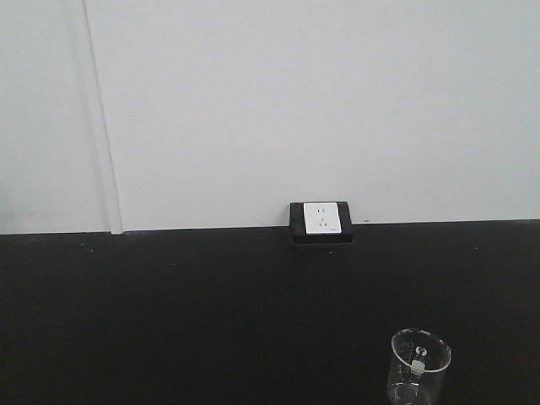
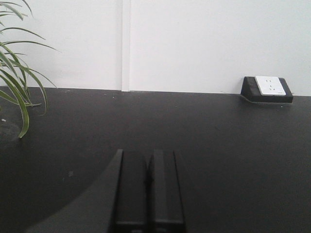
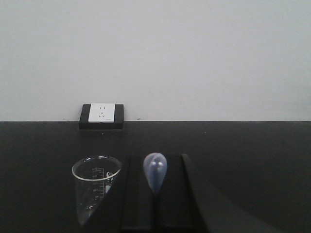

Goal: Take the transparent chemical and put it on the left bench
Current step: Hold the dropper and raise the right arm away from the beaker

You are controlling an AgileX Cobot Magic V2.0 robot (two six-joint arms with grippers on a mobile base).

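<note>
Matte right gripper (image 3: 156,163) around bluish pipette (image 3: 155,174)

Over black worktop (image 2: 218,145), left claw (image 2: 149,160), jaws together — plant leaves (image 2: 19,87) at left, wall socket (image 2: 268,86) far right

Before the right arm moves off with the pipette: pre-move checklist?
1. Pipette held: ok. Its bulb stands up between the fingers of the shut right gripper.
2. Right pipette: ok. The bulb is clear and faintly bluish, not red.
3. Clearance from beaker: cannot tell. It stands close beside the gripper's left finger, and contact can't be judged.
4. Pipette stem and tip: cannot tell. They are hidden below the fingers.
5. Left gripper: ok. It is shut and empty, low over the worktop.
6. Left bench in view: ok. The worktop with the socket and plant leaves shows.
</note>
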